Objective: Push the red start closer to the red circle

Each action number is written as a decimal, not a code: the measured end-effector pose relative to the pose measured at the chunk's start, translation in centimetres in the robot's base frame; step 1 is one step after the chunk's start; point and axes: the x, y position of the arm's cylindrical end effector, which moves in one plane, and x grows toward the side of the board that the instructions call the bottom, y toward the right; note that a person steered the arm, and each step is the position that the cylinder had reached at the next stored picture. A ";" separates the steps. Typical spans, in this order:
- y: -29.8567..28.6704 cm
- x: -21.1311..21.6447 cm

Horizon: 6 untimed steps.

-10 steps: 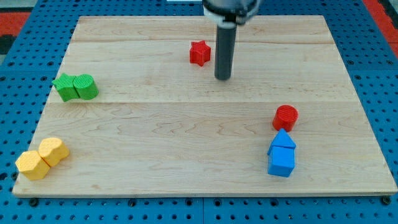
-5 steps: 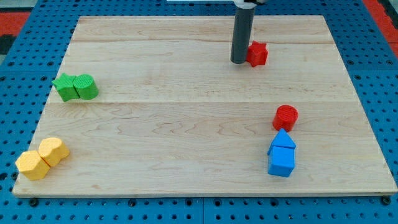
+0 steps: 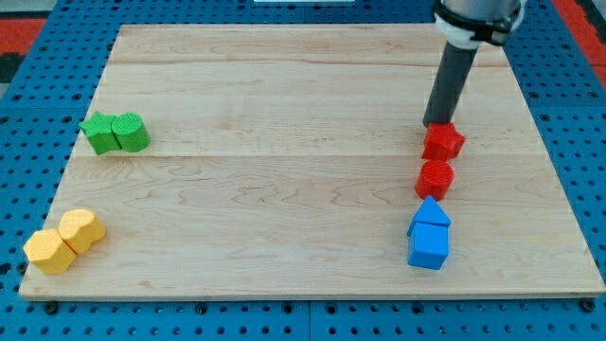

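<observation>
My tip (image 3: 435, 123) touched the red star's (image 3: 443, 142) far edge; the red circle (image 3: 436, 179) sat just beside it, nearer.

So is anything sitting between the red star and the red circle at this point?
Nothing visible. The red star sits just above the red circle at the view's right, nearly touching it, with my tip at the star's upper edge.

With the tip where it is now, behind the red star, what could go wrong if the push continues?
1. My tip sits at the upper side of the red star, which is already very near the red circle. Pushing further would likely shove the circle too.
2. The circle stands right above the blue blocks, so a chain push might disturb them.
3. My tip meets the star slightly left of centre, so the star may slip off towards the view's right.
</observation>
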 end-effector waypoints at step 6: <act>5.3 6.0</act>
